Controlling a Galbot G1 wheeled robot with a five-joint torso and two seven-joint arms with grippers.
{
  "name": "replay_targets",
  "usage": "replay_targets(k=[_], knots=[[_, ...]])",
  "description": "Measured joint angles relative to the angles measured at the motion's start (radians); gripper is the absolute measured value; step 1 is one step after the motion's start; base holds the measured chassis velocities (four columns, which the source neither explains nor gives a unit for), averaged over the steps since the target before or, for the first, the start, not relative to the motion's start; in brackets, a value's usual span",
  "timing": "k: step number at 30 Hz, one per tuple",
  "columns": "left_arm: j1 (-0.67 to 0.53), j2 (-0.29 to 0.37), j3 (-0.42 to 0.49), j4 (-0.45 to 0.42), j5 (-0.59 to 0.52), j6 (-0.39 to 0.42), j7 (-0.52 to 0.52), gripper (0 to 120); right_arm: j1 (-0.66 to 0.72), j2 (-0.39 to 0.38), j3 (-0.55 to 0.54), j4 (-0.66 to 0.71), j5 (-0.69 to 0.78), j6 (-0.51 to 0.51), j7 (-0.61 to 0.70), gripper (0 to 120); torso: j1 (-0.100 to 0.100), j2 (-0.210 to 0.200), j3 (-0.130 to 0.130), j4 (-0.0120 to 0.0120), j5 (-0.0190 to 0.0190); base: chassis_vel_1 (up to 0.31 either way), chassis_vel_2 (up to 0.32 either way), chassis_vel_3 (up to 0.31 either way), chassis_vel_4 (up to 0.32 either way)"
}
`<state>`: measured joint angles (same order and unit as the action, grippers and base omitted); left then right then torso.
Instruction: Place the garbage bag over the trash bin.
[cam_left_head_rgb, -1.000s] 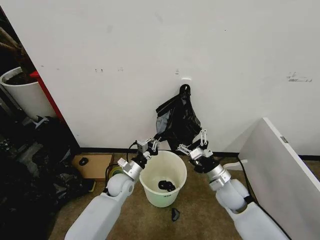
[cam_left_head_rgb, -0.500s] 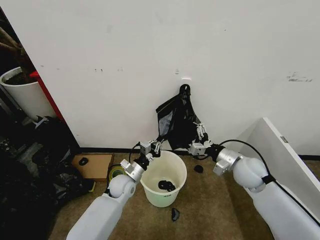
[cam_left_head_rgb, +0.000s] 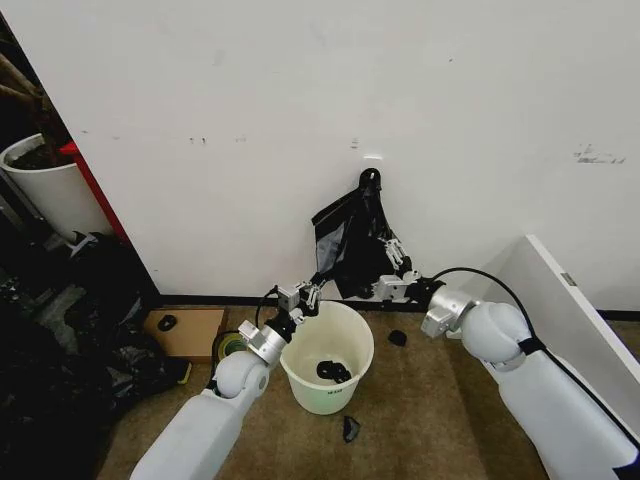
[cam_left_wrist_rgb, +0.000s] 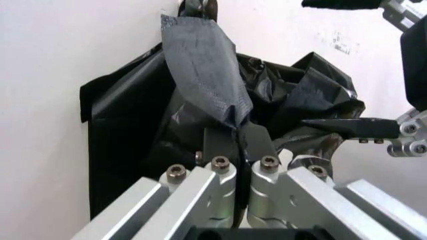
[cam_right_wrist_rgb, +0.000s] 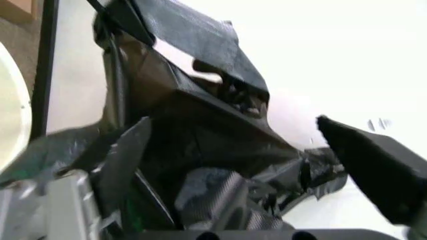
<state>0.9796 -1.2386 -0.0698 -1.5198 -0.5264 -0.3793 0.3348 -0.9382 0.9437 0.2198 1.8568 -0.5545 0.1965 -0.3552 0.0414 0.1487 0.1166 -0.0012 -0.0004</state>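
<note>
Garbage bag (cam_left_head_rgb: 355, 243) hanging on wall above trash bin (cam_left_head_rgb: 325, 370); pinched at lower edge by left tool (cam_left_head_rgb: 311, 290); right tool (cam_left_head_rgb: 391, 262) spread wide against it.

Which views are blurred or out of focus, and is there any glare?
Right wrist view: the near fingers and the bag are soft and blurred. Left wrist view: the bag's folds are sharp, with glossy highlights. Head view: even light, a small bright spot on the wall.

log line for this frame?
left gripper: shut on garbage bag edge | right gripper: open, at bag | bag hanging on wall | trash bin: unlined
</note>
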Motion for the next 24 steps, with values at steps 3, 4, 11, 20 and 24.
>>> replay_targets(k=[3,4,11,20,24], knots=[[0.003,-0.001,0.0,0.0,0.004,0.0,-0.001,0,-0.002,-0.001,0.015,-0.008,-0.023,-0.016,-0.006,97,0.0,0.0,0.0,0.0,0.0001,0.0,0.0,0.0,0.0],[0.003,-0.001,0.0,0.0,0.004,0.0,-0.001,0,-0.002,-0.001,0.015,-0.008,-0.023,-0.016,-0.006,97,0.0,0.0,0.0,0.0,0.0001,0.0,0.0,0.0,0.0],[0.016,0.003,-0.002,-0.011,0.008,0.0,-0.006,0,-0.012,0.003,0.052,-0.019,-0.078,-0.052,-0.045,79,0.0,0.0,0.0,0.0,0.0001,0.0,0.0,0.0,0.0],[0.031,0.011,-0.009,-0.018,0.01,-0.001,-0.007,0,-0.018,0.016,0.053,-0.019,-0.102,-0.047,-0.044,47,0.0,0.0,0.0,0.0,0.0001,0.0,0.0,0.0,0.0],[0.038,0.015,-0.01,-0.02,0.015,-0.003,-0.007,0,-0.038,0.028,0.044,-0.012,-0.08,-0.038,0.02,26,0.0,0.0,0.0,0.0,-0.0001,0.0,0.0,0.0,0.0]])
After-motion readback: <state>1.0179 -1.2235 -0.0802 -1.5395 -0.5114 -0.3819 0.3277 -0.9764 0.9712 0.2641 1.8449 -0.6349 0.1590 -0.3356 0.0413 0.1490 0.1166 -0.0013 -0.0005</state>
